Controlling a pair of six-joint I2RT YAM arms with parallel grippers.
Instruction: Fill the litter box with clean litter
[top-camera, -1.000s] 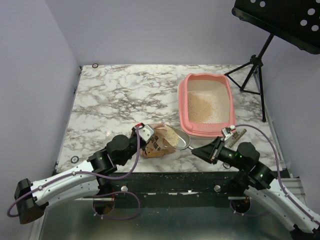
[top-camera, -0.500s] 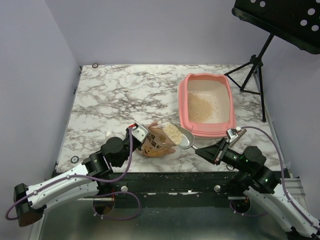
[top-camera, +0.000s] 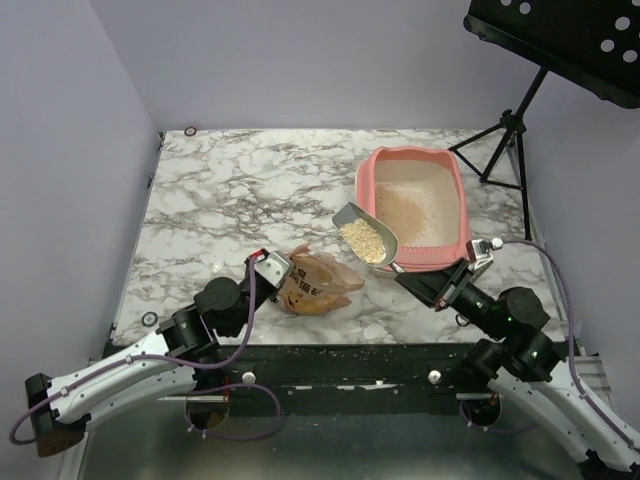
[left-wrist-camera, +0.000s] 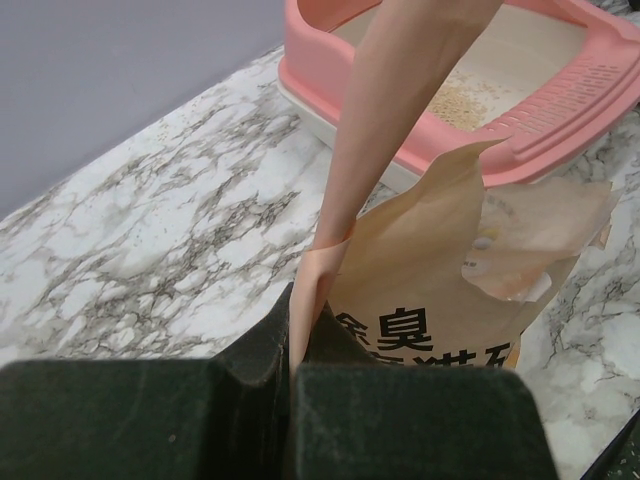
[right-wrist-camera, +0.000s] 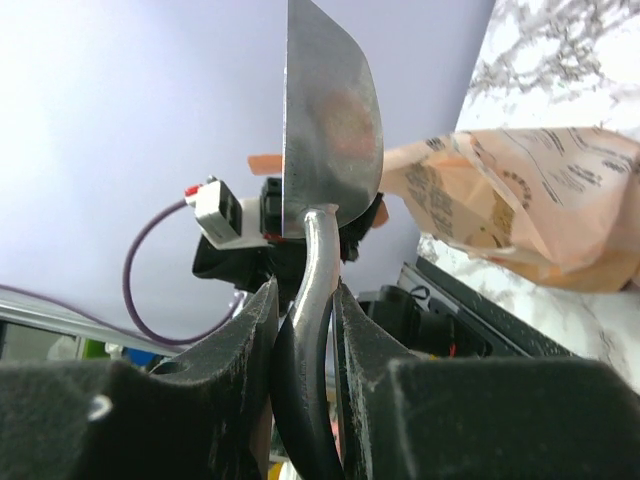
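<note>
Your left fingers (left-wrist-camera: 245, 390) are pinched shut on the bag (top-camera: 318, 283) top, holding its mouth up near the bench (top-camera: 220, 190) front edge so nothing spills. Your right fingers (right-wrist-camera: 245, 335) clamp the scoop (top-camera: 350, 213) handle, level to hold the litter (top-camera: 366, 240), just beside the litter box (top-camera: 412, 152), which sits toward the right edge.

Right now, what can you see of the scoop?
The scoop is grey, shiny metal: a rounded, open-fronted bowl on a thick, solid metal handle. The bowl carries a heap of beige litter and faces up, mouth pointing away from the arms. It seems held in the air just left of the pink box, near its front corner. Only the right gripper touches it, shut on the handle.
</note>
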